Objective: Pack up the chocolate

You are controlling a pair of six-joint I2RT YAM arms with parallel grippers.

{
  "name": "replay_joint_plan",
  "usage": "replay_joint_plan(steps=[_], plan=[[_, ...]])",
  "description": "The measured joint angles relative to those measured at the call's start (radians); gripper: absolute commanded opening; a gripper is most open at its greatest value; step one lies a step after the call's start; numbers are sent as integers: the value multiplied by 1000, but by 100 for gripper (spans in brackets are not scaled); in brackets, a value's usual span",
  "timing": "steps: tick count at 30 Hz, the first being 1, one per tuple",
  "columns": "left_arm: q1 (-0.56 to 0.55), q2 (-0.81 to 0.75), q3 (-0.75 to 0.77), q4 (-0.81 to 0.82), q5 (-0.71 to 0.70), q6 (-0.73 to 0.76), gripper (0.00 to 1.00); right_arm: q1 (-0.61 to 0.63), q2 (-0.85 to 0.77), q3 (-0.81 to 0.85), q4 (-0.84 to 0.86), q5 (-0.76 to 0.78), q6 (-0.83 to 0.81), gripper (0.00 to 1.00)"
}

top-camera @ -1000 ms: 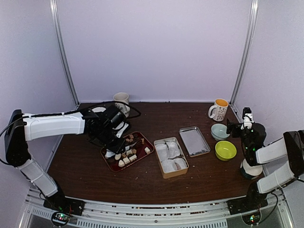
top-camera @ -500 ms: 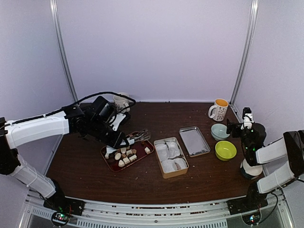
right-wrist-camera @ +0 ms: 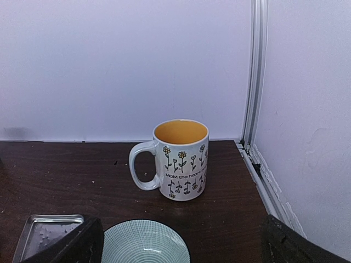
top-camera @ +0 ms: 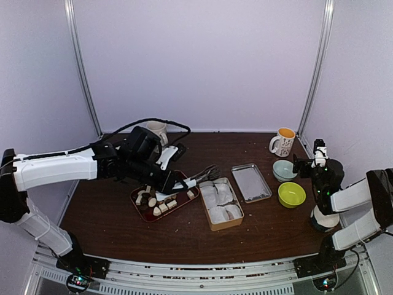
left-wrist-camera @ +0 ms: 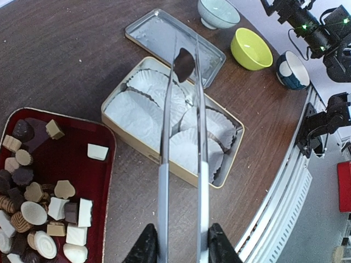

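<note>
Many small white and brown pieces of chocolate point(left-wrist-camera: 49, 208) lie in a red tray point(left-wrist-camera: 55, 153) at the left point(top-camera: 184, 184). My left gripper point(left-wrist-camera: 181, 241) point(top-camera: 171, 179) is shut on silver tongs point(left-wrist-camera: 164, 181) point(top-camera: 201, 174). The tong tips pinch one dark brown chocolate piece point(left-wrist-camera: 184, 64) in the air over the far end of a gold tin point(left-wrist-camera: 137, 143) point(top-camera: 221, 225), which is lined with white paper cups. My right gripper point(right-wrist-camera: 181, 246) point(top-camera: 299, 165) stands open and holds nothing, at the far right, facing a flowered mug.
The flowered mug point(right-wrist-camera: 178, 159) point(top-camera: 284, 142) is in the back right corner, with a teal bowl point(right-wrist-camera: 145, 244) point(top-camera: 284, 169) before it. A yellow-green bowl point(top-camera: 291, 194) and a flat metal lid point(top-camera: 251, 182) sit right of the tin. Another mug point(top-camera: 158, 129) stands at the back left.
My left arm has swung right and lifted the tongs off the red tray, carrying the dark piece over to the tin. The right arm has not moved.
</note>
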Motion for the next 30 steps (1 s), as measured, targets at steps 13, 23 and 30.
replay_joint_plan(steps=[13,23,30], plan=[[-19,143,0,65,3,-20,26,0,0,0,0,0,0,100],[-24,212,0,142,16,-31,26,0,0,0,0,0,0,100],[-24,242,0,161,2,-33,37,0,0,0,0,0,0,100]])
